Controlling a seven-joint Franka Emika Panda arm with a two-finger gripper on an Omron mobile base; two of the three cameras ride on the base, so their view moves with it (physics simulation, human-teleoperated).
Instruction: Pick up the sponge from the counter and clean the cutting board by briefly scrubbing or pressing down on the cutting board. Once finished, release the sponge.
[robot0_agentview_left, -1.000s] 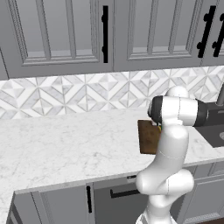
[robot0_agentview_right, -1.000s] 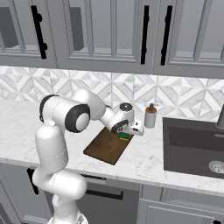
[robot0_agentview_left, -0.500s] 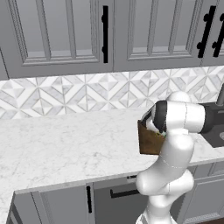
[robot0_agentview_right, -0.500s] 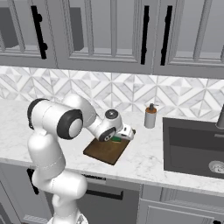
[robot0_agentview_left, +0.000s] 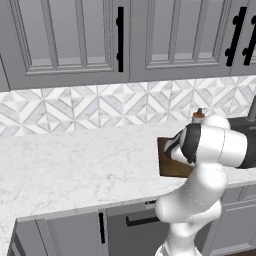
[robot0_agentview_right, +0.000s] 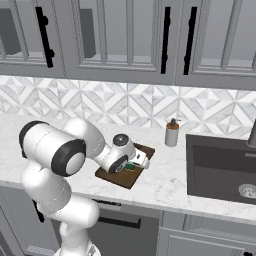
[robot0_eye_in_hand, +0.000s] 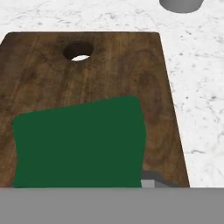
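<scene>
I have the small green-topped sponge (robot0_eye_in_hand: 78, 142) lying flat on the dark-brown wooden cutting board (robot0_eye_in_hand: 52, 74), toward its near end, with the board's hole at the far end. The board sits on the white marble-look counter (robot0_agentview_left: 75, 165), left of the black sink (robot0_agentview_right: 220, 167). My two-finger gripper (robot0_agentview_right: 134, 164) is low over the sponge; I cannot tell whether its jaws are clamped or parted. My worry: if I lift while a finger drags on the sponge, it could slide off the board's near edge onto the marble.
</scene>
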